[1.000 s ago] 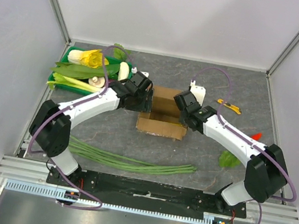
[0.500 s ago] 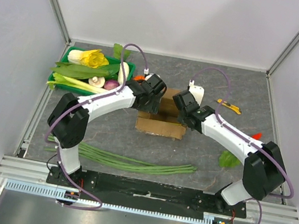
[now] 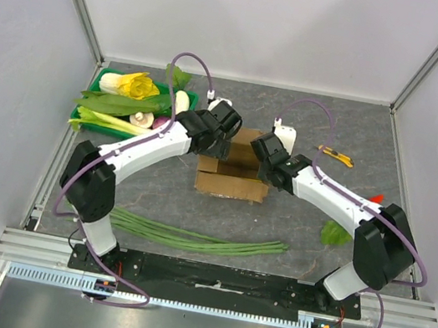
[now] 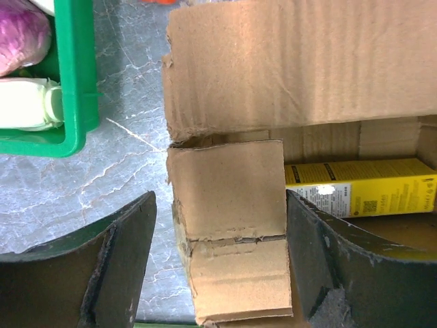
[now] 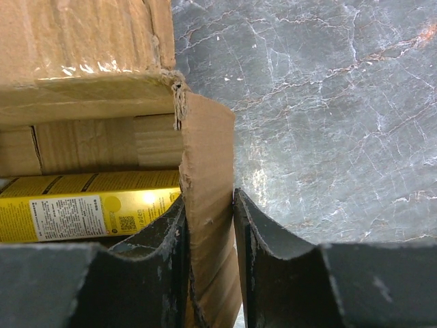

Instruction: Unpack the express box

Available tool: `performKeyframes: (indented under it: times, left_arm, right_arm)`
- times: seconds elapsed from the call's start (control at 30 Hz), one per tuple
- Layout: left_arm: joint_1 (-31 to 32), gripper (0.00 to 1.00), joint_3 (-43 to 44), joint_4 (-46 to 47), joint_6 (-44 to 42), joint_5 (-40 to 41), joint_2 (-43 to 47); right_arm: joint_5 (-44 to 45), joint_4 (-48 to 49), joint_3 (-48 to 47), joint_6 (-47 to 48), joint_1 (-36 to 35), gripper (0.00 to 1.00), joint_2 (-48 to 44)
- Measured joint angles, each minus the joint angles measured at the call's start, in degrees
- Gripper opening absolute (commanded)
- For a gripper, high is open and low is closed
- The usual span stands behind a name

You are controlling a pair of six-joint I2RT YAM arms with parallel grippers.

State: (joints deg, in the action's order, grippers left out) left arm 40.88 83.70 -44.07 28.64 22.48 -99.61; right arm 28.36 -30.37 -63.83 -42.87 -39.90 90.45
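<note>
- The express box (image 3: 230, 185) sits mid-table between your two arms, its flaps spread.
- Your right gripper (image 5: 208, 273) pinches the box's right side flap tightly, one finger inside and one outside.
- Your left gripper (image 4: 220, 273) is spread wide, straddling the left side flap and holding nothing.
- A slim yellow carton (image 4: 362, 195) lies inside the box.
- The green tray (image 4: 75, 75) sits near its left side.

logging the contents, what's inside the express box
A slim yellow carton lies flat inside the express box. A side flap covers one end of it, and whatever may lie under or beside it cannot be seen.
</note>
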Motion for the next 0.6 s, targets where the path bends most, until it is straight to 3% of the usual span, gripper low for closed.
performKeyframes:
  times: [0.6]
  left_arm:
    - [-6.82,0.79,-3.96,-2.05,-0.70,1.16,13.29]
  right_arm:
    - [-0.07,0.17,0.00,0.02,0.04,0.37,0.26]
